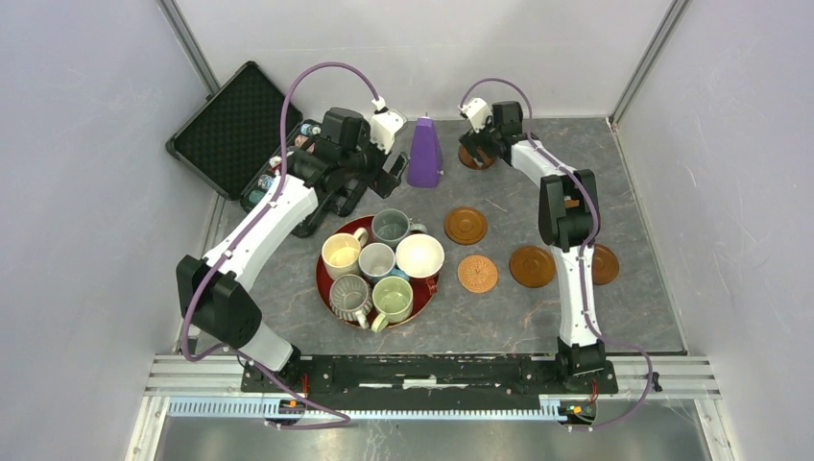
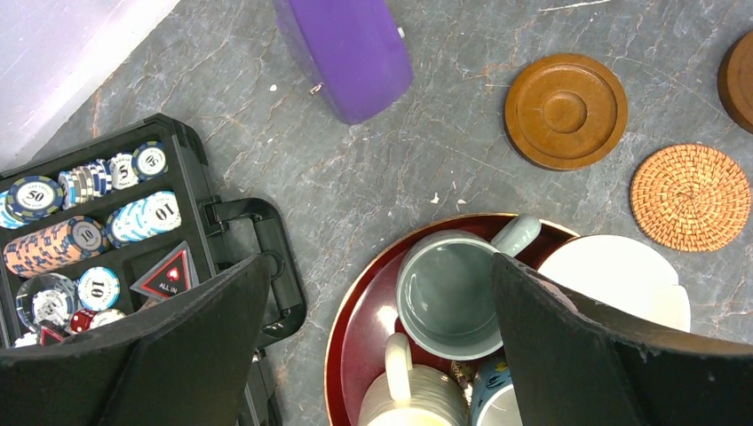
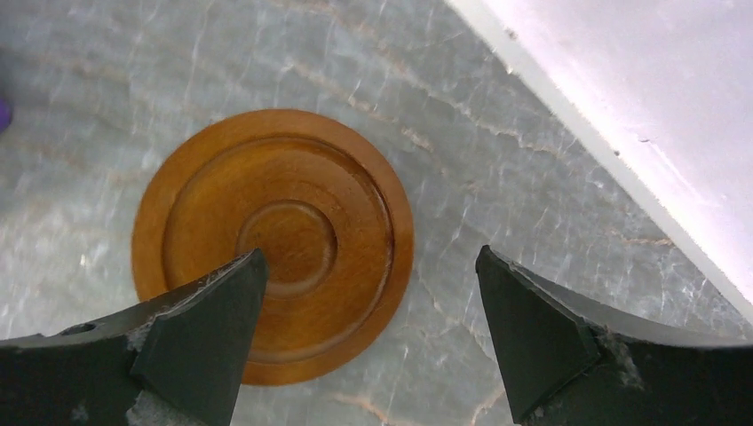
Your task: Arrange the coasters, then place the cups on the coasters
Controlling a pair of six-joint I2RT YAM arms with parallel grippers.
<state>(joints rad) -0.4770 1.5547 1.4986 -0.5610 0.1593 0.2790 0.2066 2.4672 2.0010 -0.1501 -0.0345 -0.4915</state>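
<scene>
Several cups stand packed on the red tray: cream-yellow, grey-blue, wide white, ribbed grey, pale green and a small white one. My left gripper hangs open above the tray's far edge, and the grey-blue cup lies below its jaws. Brown coasters and a woven one lie right of the tray. Another is half hidden behind the right arm. My right gripper is open over a far brown coaster, its left finger above the disc.
A purple cone stands at the back between the two grippers. An open black case of poker chips lies at the far left. Walls close in on the left, the back and the right.
</scene>
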